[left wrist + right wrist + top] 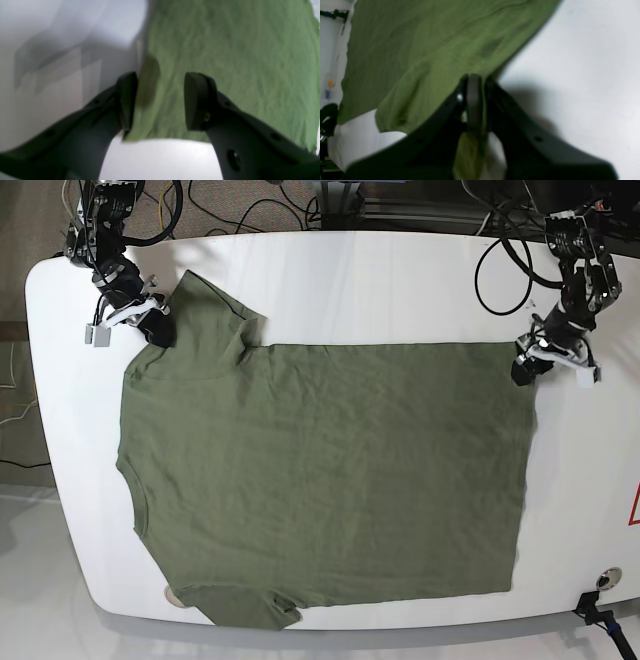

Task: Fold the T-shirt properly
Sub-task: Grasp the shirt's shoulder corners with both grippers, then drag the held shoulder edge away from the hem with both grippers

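An olive-green T-shirt [320, 470] is spread flat over most of a white table [400, 285], seen from above in the base view. The neck end lies toward the left of that view and the straight hem runs down the right side. One short sleeve is seen at the top left, the other at the bottom left, close to the table's near edge. The cloth is lightly wrinkled.

The right gripper [155, 323] is seen at the upper left of the base view, at the shoulder beside the upper sleeve. In the right wrist view, the right gripper [476, 100] is pressed closed on a fold of the green fabric, with a strip of cloth pinched between the dark fingers [473, 100]. The rest of the T-shirt [420, 50] is stretched away from it across the table.

The left gripper [530, 365] is seen at the upper right of the base view, at the hem corner. In the left wrist view, the left gripper [160, 100] is held apart, with a clear gap between the two dark pads [193, 100]. Nothing is gripped. The edge of the T-shirt [225, 62] is seen beneath and between the pads, and whether the pads touch the cloth cannot be told. The white table [62, 50] is seen to the left.

Black cables [500, 250] are gathered along the far edge of the table.
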Tool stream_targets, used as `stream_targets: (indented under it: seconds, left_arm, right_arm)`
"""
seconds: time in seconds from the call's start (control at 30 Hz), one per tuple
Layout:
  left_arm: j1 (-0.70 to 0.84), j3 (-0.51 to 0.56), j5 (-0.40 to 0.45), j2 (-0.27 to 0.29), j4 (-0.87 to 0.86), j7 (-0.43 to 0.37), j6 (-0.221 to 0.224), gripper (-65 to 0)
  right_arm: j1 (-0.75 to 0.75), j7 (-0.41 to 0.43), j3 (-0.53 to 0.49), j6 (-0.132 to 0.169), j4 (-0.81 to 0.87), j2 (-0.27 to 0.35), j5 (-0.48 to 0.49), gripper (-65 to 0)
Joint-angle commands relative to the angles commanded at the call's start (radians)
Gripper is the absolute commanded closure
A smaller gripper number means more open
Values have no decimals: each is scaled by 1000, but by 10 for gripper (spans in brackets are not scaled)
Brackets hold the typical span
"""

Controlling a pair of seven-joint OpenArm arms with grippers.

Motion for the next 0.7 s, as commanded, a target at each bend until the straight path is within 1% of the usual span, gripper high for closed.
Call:
stream_targets:
  seconds: [0.07, 0.1, 0.13, 0.17, 0.23, 0.27, 0.5, 0.57, 0.7]
  left_arm:
    - [-1, 3, -2, 3, -3, 5, -3, -298]
    - [-1, 0, -1, 4, -3, 7, -3, -289]
    - [0, -1, 2, 5, -2, 7, -3, -261]
    - [0, -2, 0, 6, -6, 7, -2, -207]
    - [2, 1, 0, 5, -8, 15, -5, -48]
    - [2, 0, 3, 5, -11, 15, -7, 0]
    - [28, -3, 17, 2, -7, 2, -8, 0]
    - [34, -2, 18, 2, -7, 12, -14, 0]
    - [61, -2, 23, 1, 24, 17, -12, 0]
  right_arm:
    - [1, 4, 1, 1, -1, 0, 6, 0]
    - [2, 4, 3, 2, -2, -1, 10, 0]
    - [2, 8, 2, 1, -2, -1, 15, 0]
    - [3, 8, 0, 2, -3, -1, 13, 0]
    - [2, 8, 1, 3, -4, -2, 11, 0]
    - [4, 11, 2, 3, -6, -1, 12, 0]
    - [10, 16, -4, 7, -10, 0, 16, 0]
    - [14, 11, -4, 5, -16, 1, 21, 0]
    - [-1, 14, 8, 12, -6, 7, 28, 0]
